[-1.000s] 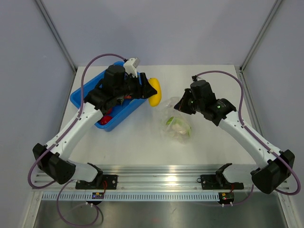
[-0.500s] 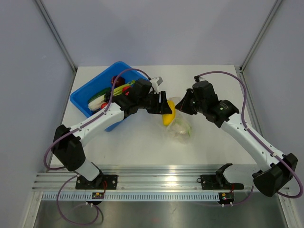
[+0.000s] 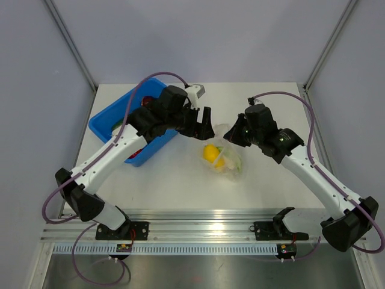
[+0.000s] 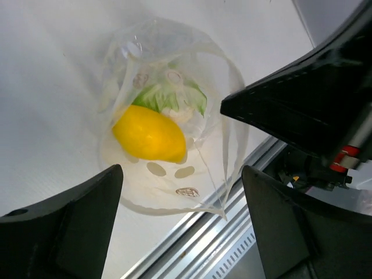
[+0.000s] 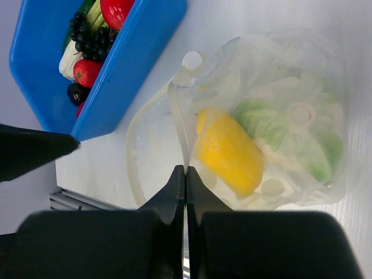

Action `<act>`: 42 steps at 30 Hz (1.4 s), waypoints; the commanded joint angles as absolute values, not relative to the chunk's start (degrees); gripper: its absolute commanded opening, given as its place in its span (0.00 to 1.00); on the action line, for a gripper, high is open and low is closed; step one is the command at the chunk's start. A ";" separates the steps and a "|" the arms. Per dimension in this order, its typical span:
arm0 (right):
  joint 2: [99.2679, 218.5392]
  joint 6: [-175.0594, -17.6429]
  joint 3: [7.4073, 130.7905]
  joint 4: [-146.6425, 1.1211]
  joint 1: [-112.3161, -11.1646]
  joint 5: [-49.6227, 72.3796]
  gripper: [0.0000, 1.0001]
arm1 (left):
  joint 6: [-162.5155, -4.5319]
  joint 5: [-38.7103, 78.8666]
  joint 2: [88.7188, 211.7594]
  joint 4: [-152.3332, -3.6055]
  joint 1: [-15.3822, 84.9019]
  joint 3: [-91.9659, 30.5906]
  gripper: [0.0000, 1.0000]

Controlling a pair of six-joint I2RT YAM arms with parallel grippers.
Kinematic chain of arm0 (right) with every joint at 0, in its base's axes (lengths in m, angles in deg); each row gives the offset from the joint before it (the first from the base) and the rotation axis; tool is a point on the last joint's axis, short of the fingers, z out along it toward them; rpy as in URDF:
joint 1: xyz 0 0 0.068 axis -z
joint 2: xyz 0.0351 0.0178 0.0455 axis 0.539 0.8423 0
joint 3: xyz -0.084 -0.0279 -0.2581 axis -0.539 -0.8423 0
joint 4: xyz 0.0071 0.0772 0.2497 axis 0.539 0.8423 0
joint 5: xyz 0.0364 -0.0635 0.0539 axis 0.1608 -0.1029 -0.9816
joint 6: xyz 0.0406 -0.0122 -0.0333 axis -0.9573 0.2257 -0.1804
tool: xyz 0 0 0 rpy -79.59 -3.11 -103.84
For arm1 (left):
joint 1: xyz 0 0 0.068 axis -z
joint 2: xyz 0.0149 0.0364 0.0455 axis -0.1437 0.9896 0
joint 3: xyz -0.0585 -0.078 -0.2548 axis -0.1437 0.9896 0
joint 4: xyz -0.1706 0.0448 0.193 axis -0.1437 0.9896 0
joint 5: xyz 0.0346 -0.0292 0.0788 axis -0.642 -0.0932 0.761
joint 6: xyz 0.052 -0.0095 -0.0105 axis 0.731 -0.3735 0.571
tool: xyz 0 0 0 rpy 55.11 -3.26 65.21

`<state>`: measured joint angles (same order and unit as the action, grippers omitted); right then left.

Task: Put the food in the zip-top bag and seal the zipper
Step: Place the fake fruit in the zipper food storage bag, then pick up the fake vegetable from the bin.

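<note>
The zip-top bag [image 3: 225, 159] lies on the white table with its mouth towards the tub. It holds the yellow pepper [image 3: 210, 153] and the green-white cauliflower [image 3: 233, 161]. My right gripper [image 3: 232, 136] is shut on the bag's upper rim and holds the mouth open; in the right wrist view its tips [image 5: 185, 170] pinch the film beside the pepper [image 5: 229, 152]. My left gripper [image 3: 203, 125] is open and empty, just above the mouth. In the left wrist view the pepper [image 4: 150, 135] lies inside the bag [image 4: 174, 192], between and beyond the fingers [image 4: 87, 221].
The blue tub [image 3: 101, 125] stands at the back left, partly under my left arm. It holds a red tomato [image 5: 116, 9], dark purple pieces [image 5: 87, 35], a leek [image 5: 70, 58] and more red pieces. The table's metal rail runs along the near edge.
My left arm carried the yellow pepper from the tub to the bag and let it go. The pepper now lies inside the bag. The right gripper kept its hold.
</note>
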<state>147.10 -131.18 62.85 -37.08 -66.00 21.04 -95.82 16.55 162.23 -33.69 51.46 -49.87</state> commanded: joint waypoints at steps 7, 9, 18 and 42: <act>144.01 -131.64 62.29 -37.67 -66.28 22.36 0.00 | -90.49 25.91 160.42 -24.89 31.48 -53.44 0.84; 143.92 -131.72 62.11 -37.50 -66.28 22.19 0.00 | -91.80 31.65 163.06 -22.79 27.97 -54.23 0.84; 143.04 -131.37 61.76 -36.36 -66.28 22.53 0.00 | -94.88 42.49 172.90 -23.48 16.88 -49.66 0.77; 144.09 -131.28 62.37 -36.62 -66.28 22.45 0.00 | -100.16 43.28 185.84 -33.76 12.13 -43.95 0.77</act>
<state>144.28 -131.23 61.63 -35.77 -66.00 21.50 -99.04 41.16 184.78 -30.30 12.40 -44.01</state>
